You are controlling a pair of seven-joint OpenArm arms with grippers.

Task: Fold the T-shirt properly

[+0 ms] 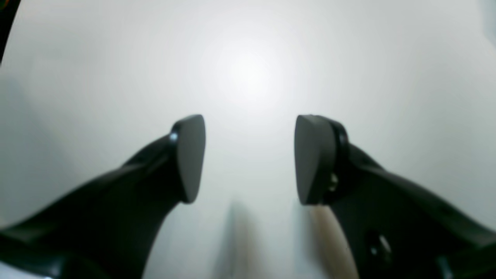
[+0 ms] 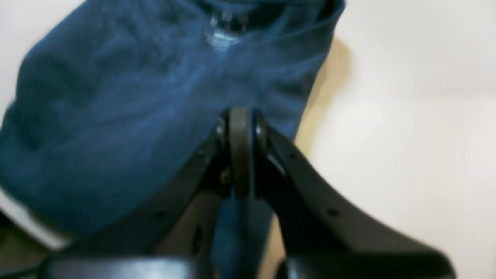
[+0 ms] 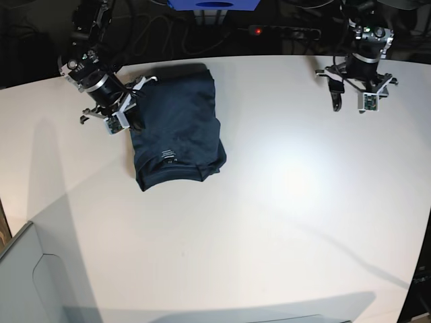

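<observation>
Folding looks well along — the T-shirt (image 3: pixel 178 128) lies as a compact dark navy rectangle at the far left of the table (image 3: pixel 289 202), collar end toward the camera with its small pale label (image 3: pixel 168 155) showing. Above the shirt's left edge the right gripper (image 3: pixel 129 110) has its jaws pressed together on nothing; the right wrist view shows blue cloth lying below the closed, empty pads, with the rest of the shirt bunched softly ahead. My reading is that this arm is moving off, leaving the shirt as it lies; the lower right corner near the collar looks a little rumpled and may want smoothing. Moving right, the broad middle of the pale, matt tabletop is bare and catches a soft bright patch of light. At the far right the left gripper (image 3: pixel 351 101) hangs above the table, well apart from the shirt, jaws spread and holding nothing — its wrist view shows only white surface between the pads. Behind the table the room is dark, with cables, a power strip (image 3: pixel 283 31) showing a red light, and a blue box (image 3: pixel 214 5) at the top edge.
</observation>
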